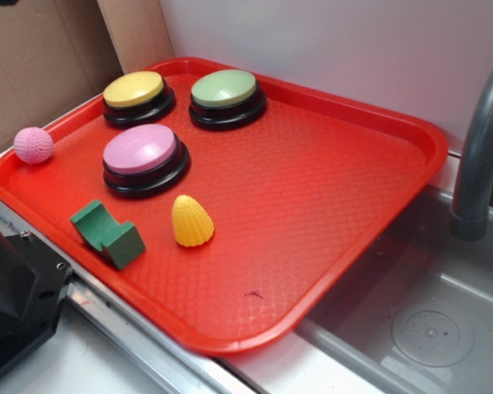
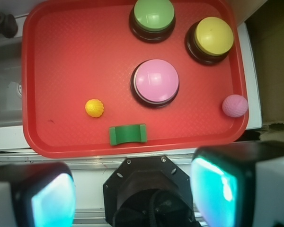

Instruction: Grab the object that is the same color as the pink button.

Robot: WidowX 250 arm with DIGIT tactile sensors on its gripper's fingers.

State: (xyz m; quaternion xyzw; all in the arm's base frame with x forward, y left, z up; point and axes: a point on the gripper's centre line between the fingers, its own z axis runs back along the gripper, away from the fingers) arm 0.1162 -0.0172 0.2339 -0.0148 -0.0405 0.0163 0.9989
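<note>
A small bumpy pink ball (image 1: 34,145) lies at the left edge of the red tray (image 1: 329,213); in the wrist view the ball (image 2: 235,105) sits at the tray's (image 2: 61,47) right edge. The pink dome button (image 1: 141,156) on a black base stands a little right of it, and shows in the wrist view (image 2: 155,82) too. My gripper (image 2: 135,198) is high above the tray's near edge, over the robot's black base. Its fingers (image 2: 215,189) are wide apart with nothing between them. The gripper is out of the exterior view.
A yellow button (image 1: 136,94) and a green button (image 1: 226,95) stand at the tray's back. A yellow corn cone (image 1: 191,221) and a green curved block (image 1: 107,235) lie near the front. A sink (image 1: 427,328) with a grey faucet (image 1: 481,148) is to the right.
</note>
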